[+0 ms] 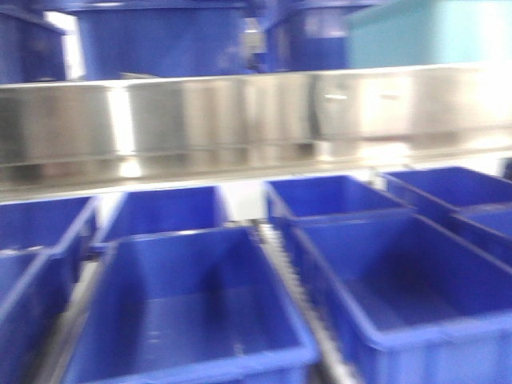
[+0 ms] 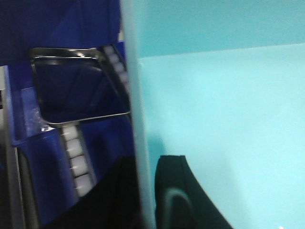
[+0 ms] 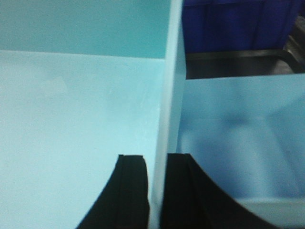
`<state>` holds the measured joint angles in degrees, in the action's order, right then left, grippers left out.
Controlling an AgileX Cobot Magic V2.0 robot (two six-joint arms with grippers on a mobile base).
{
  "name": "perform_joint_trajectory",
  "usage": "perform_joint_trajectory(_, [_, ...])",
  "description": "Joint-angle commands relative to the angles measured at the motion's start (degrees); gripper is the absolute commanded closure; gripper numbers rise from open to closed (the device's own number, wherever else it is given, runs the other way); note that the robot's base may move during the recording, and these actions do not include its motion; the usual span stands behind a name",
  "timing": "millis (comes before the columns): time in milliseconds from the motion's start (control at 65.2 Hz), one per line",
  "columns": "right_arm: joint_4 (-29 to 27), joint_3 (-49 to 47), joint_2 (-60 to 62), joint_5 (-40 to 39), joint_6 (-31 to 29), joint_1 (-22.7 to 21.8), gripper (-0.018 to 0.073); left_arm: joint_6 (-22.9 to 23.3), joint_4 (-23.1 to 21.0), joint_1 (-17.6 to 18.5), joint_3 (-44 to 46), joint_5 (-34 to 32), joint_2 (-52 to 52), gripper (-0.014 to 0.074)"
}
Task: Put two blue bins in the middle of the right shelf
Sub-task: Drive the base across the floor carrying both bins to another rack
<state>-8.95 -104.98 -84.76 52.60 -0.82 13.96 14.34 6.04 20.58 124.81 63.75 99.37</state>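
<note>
A light blue bin shows at the top right of the front view, above the steel shelf. In the left wrist view my left gripper is shut on one wall of this bin, one finger inside and one outside. My right gripper is shut on the opposite wall of the bin in the same way. Several dark blue bins sit in rows on the lower shelf level. Neither gripper appears in the front view.
A steel shelf beam runs across the front view above the dark bins. White roller tracks lie between the bin rows, and rollers also show left of the held bin. More dark blue bins stand on the upper level.
</note>
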Motion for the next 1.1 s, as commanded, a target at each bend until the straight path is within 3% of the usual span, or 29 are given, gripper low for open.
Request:
perform_joint_trajectory(0, [-0.3,-0.7,0.8,-2.6,-0.7,-0.1,0.0712,-0.6,0.3,0.2,0.5,-2.2,-1.1,0.0707])
perform_joint_trajectory(1089, [-0.3,-0.7,0.8,-2.6,-0.7,-0.1,0.0712,-0.6,0.3,0.2,0.5,-2.2,-1.1,0.0707])
